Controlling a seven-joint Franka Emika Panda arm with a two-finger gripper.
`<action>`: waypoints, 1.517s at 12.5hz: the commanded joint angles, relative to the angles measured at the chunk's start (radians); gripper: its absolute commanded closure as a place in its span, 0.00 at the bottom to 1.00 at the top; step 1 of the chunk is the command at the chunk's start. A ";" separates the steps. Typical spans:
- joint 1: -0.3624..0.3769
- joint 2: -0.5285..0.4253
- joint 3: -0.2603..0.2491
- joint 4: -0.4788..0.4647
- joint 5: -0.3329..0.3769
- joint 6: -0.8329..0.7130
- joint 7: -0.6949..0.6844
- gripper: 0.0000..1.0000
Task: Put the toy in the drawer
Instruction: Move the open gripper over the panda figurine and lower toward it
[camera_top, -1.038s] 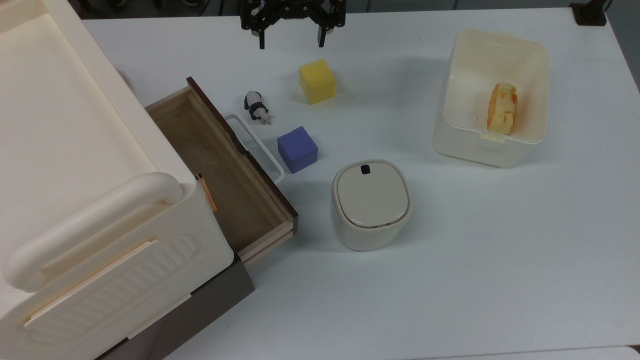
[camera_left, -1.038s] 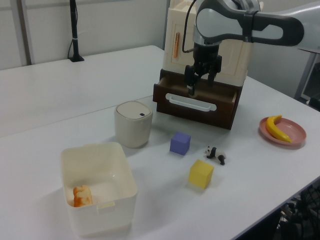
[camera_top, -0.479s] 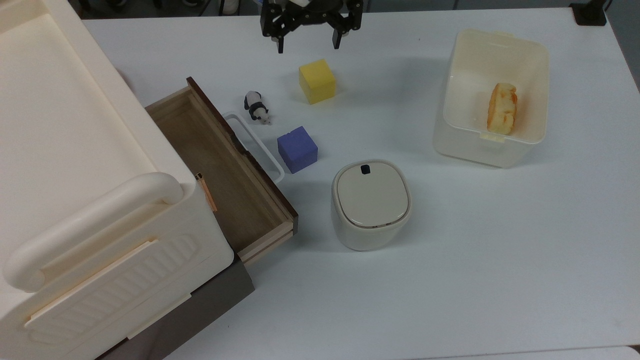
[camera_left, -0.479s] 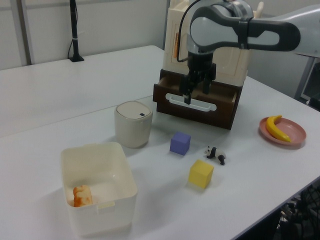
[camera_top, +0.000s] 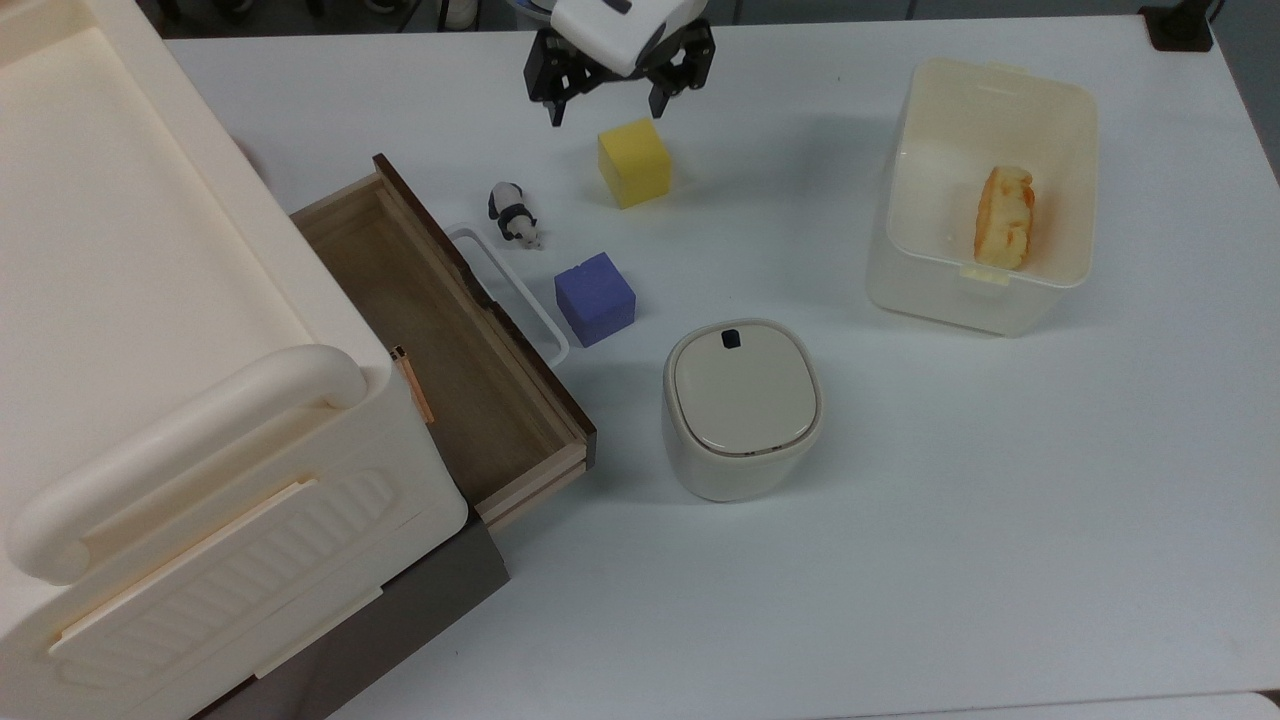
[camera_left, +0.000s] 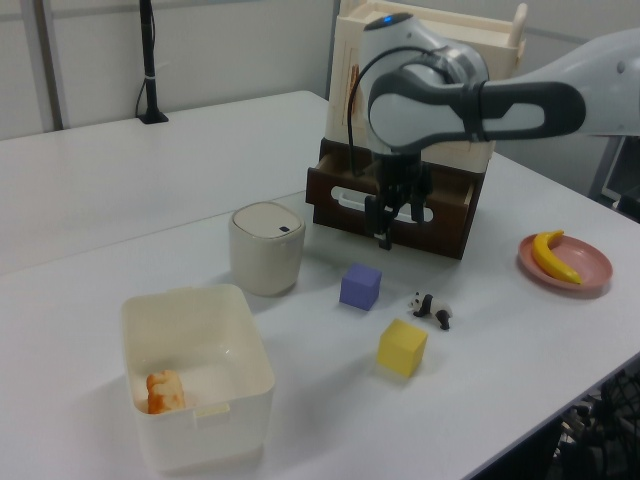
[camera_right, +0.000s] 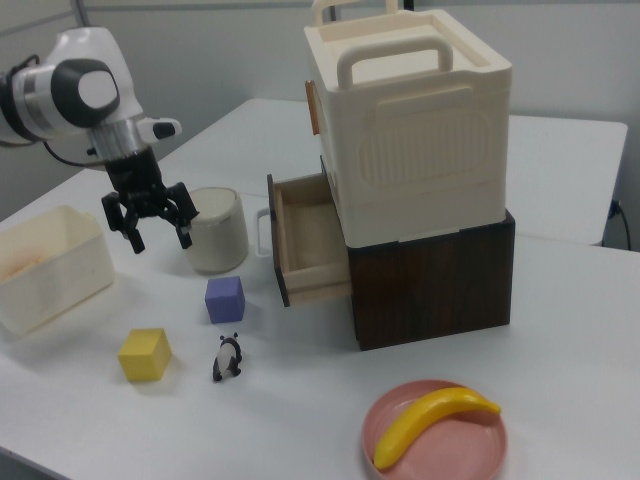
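Panda toy (camera_top: 514, 214), black-and-white, lies beside the drawer (camera_top: 440, 340).

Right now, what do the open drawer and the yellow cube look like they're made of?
The drawer looks like wood: pale, matte side boards with visible grain and layered edges, a brown bottom and a dark brown front. Its white loop handle seems smooth plastic. The yellow cube looks like foam or soft plastic: flat, dull color, no shine, slightly rounded corners. I can't tell which.
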 joint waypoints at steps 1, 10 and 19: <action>-0.009 -0.017 -0.004 -0.052 -0.028 0.107 0.042 0.00; -0.029 -0.296 -0.011 -0.449 -0.018 0.311 0.063 0.00; -0.178 -0.114 -0.046 -0.488 -0.111 0.527 -0.049 0.00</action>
